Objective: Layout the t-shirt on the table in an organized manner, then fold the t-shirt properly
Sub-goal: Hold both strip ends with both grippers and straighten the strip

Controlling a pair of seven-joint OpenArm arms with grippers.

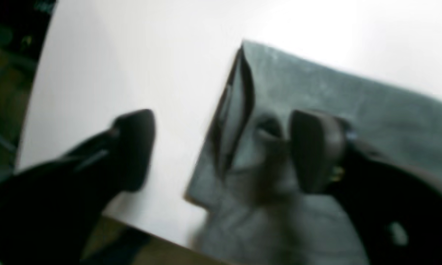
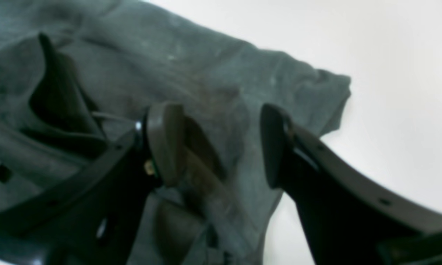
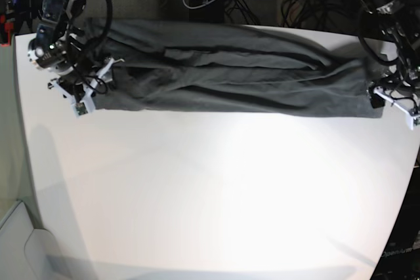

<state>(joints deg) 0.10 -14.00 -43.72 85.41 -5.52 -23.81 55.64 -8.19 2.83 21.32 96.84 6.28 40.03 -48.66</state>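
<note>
**Desk:** Where does the shirt lie, reading left to right?

**Robot:** The dark charcoal-grey cotton t-shirt (image 3: pixel 230 70) stretches as a long, creased band across the far side of the large white matte table (image 3: pixel 216 195), from ten o'clock round to two o'clock in the base view. My right gripper (image 3: pixel 82 93) sits over its ten o'clock end, jaws parted and clasping nothing; in the wrist view it (image 2: pixel 221 145) hovers above bunched cloth near a sleeve. My left gripper (image 3: pixel 394 100) is at the two o'clock end, also spread wide and released, one finger over white table, the other over the shirt's corner (image 1: pixel 243 48).

**Desk:** And the step in hand?

**Robot:** Folding, I judge. I should pinch both end corners through every layer, lift evenly, keep the band taut and flatten those long creases before turning it over.
</note>
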